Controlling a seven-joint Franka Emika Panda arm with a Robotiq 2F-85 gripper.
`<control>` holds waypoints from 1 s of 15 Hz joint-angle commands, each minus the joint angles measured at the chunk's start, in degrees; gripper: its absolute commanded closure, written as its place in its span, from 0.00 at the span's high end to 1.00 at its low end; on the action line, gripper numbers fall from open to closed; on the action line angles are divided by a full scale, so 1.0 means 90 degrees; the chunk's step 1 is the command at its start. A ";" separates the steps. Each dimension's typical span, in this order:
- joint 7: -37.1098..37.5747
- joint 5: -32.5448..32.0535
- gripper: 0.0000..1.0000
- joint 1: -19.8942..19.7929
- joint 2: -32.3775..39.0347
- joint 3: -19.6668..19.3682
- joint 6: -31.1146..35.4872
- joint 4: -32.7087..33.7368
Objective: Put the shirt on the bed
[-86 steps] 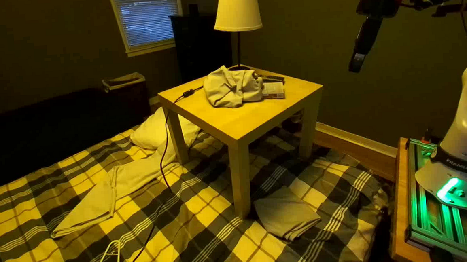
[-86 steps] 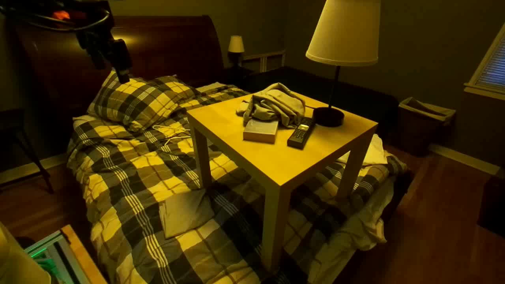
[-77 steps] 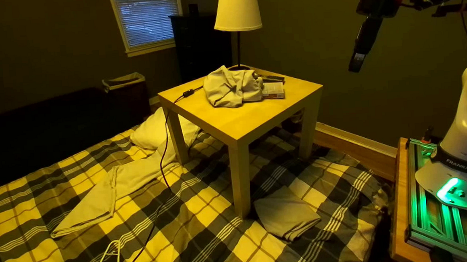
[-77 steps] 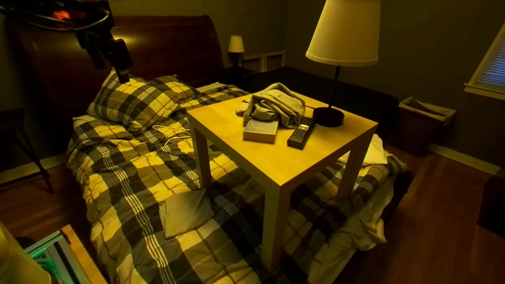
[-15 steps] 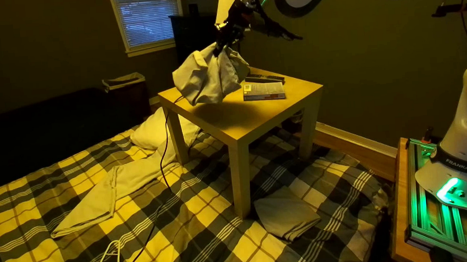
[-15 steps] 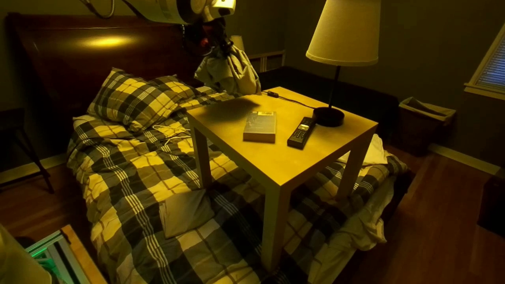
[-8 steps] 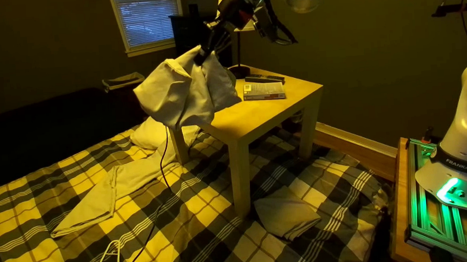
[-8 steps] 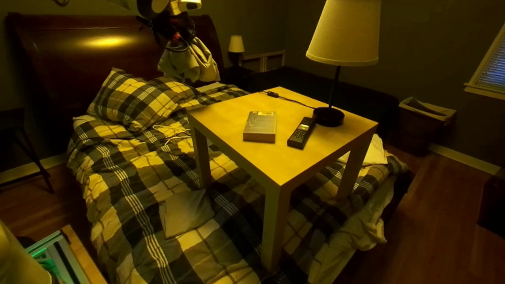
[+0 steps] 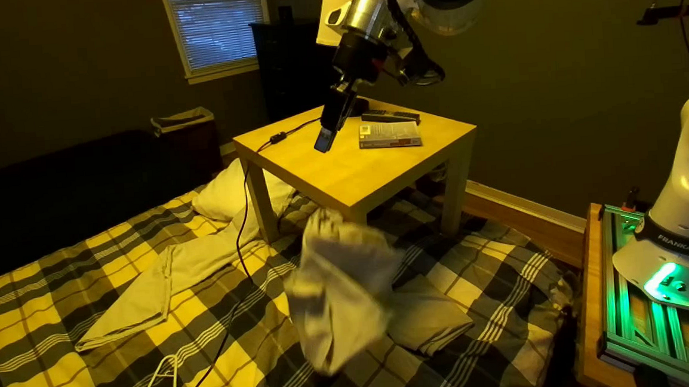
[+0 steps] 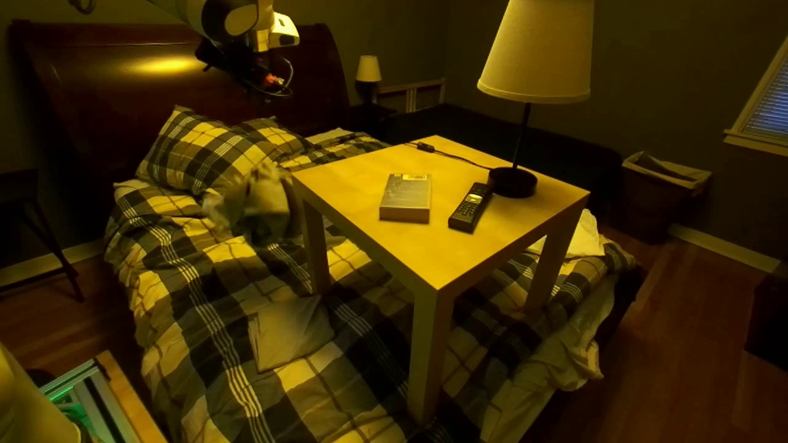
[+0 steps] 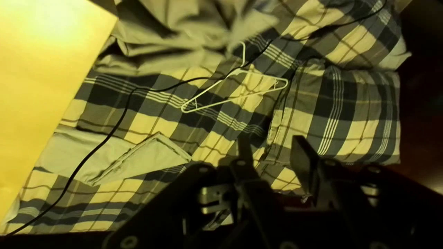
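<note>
The shirt, a crumpled pale grey cloth, is free of my gripper and blurred as it drops over the bed beside the small table; it shows in both exterior views, shirt and shirt. In the wrist view the shirt spreads along the top edge, apart from the fingers. My gripper stands open, bare plaid visible between its two fingers. In an exterior view the gripper points down near the table's edge, above the shirt. Plaid covers the bed beneath.
The table stands on the bed, carrying a box-like book, a remote and a lamp. A black cord trails over the plaid near a white hanger. Folded cloth lies by a table leg.
The shirt, lifted off the table and carried past its edge in the grip, has come loose and fallen toward the bed. My gripper has opened; the hand now tips lower.
</note>
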 commanded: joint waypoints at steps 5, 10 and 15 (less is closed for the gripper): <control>0.1114 -0.1517 0.99 -0.0080 -0.0486 -0.0585 -0.0756 -0.0245; 0.2097 -0.3204 1.00 -0.0294 -0.0986 -0.0977 -0.1618 -0.0570; 0.2671 -0.3737 1.00 -0.0563 -0.1597 -0.1136 -0.3547 -0.0784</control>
